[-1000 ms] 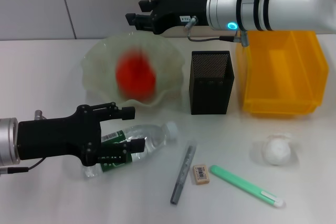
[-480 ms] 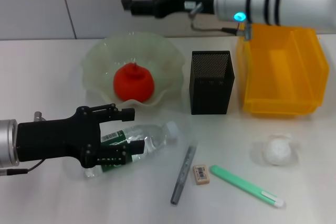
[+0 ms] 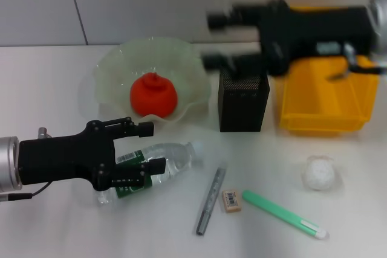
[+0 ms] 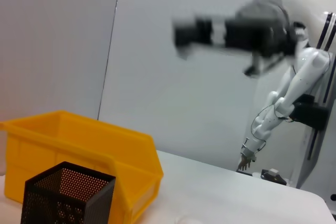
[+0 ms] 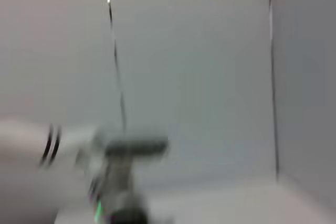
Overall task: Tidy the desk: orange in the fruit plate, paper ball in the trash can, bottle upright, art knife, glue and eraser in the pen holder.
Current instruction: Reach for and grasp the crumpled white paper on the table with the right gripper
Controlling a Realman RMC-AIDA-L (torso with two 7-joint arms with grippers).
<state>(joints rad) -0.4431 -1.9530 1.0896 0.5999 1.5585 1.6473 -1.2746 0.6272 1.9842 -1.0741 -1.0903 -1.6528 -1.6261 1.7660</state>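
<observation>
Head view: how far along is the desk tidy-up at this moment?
Done: the orange sits in the fruit plate. In hand: the left gripper is open above the bottle, which lies on its side. The right gripper hangs open in the air above the pen holder, holding nothing. Left: the paper ball, art knife, eraser and glue all lie on the desk.

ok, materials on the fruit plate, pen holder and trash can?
Fruit plate: looks like glass, possibly clear plastic; pale green, translucent, with a wavy rim.
Pen holder: likely metal mesh with a matte black finish; fine perforations show in its walls.
Trash can: looks like moulded plastic; bright yellow, smooth, slightly glossy, with thick uniform walls.
</observation>
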